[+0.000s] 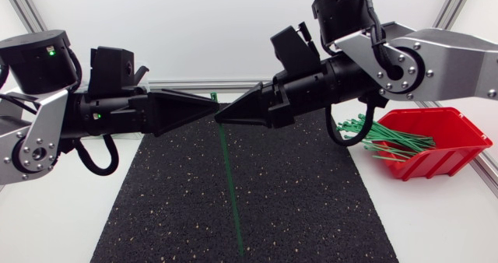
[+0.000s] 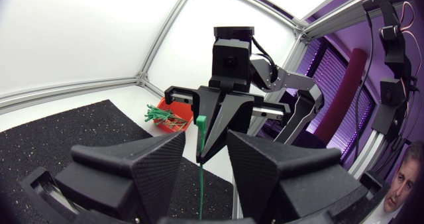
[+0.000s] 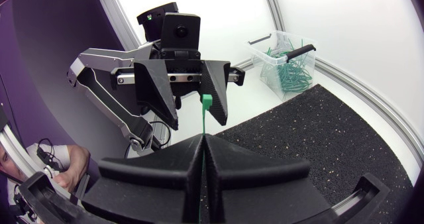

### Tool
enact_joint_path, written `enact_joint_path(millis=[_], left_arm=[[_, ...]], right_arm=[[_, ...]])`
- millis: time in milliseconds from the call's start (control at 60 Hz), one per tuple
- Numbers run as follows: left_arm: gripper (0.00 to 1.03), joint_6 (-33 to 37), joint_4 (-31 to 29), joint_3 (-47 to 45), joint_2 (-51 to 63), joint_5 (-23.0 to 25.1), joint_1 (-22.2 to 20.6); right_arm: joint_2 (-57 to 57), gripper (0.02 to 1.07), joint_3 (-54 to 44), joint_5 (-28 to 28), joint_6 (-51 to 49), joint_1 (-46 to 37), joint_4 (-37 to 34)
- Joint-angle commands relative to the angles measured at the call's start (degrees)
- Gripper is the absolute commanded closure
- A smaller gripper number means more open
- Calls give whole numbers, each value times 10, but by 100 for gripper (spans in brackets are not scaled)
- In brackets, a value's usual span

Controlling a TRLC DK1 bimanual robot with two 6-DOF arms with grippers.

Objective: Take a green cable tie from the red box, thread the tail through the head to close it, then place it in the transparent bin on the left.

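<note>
Right gripper [image 1: 219, 117]: held above the far edge of the black mat [image 1: 311, 201]. Its jaws are pressed together on a green cable tie [image 1: 231, 185], gripping it just below the head.

Cable tie: upright in the right wrist view, its square head standing clear above the pinched fingertips. From overhead the strap runs as a thin green line from the grippers toward the near edge of the mat. Whether the tail touches the mat cannot be told.

Left gripper [image 1: 212, 107]: tip to tip with the right gripper over the far edge of the mat. Its jaws stand apart. In the left wrist view the strap passes through the gap between the fingers [image 2: 132, 168], and no contact with either shows.

Red box [image 1: 451, 150]: on the white table [image 1: 436, 216], just beside the far right corner of the mat. A bundle of spare ties [image 1: 385, 138] spills over its open front.

Transparent bin [image 3: 281, 65]: seen clearly only from the right wrist, standing on the table past the mat's edge. It has green ties inside and a black handle across its rim.
</note>
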Motion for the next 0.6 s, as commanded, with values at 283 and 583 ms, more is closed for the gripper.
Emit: enact_joint_path(millis=[283, 583], left_arm=[[75, -17, 10, -10, -10, 2, -14], [82, -17, 12, -13, -8, 2, -13]], right_arm=[[-6, 101, -20, -7, 15, -9, 14], [-12, 101, -23, -7, 15, -10, 15]])
